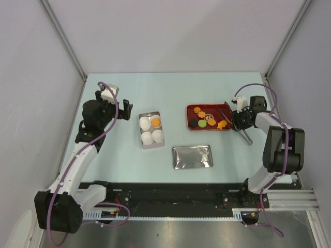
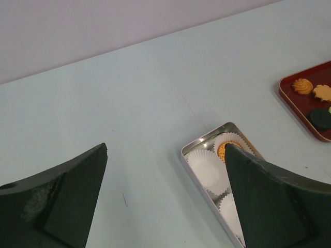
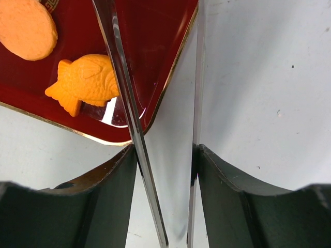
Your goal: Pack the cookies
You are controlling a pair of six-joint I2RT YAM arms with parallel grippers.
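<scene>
One pair of tongs (image 3: pixel 122 93) sits squeezed in the right gripper (image 3: pixel 165 155) jaws, likely for pinching small cookies (image 3: pixel 88 80); the left gripper (image 2: pixel 165 147) jaws gape empty.

A robotics lab test cell is suggested: a pale desk (image 1: pixel 155 88) is enclosed by plain grey panels (image 1: pixel 176 31) on metal posts (image 1: pixel 62 36), and the left arm (image 1: pixel 77 165) and right arm (image 1: pixel 279 150) are bolted to a metal rail (image 1: pixel 181 217).

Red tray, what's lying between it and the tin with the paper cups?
Nothing: the top view shows bare table between the red tray and the tin. The silver lid lies nearer the arms, outside that stretch.
</scene>
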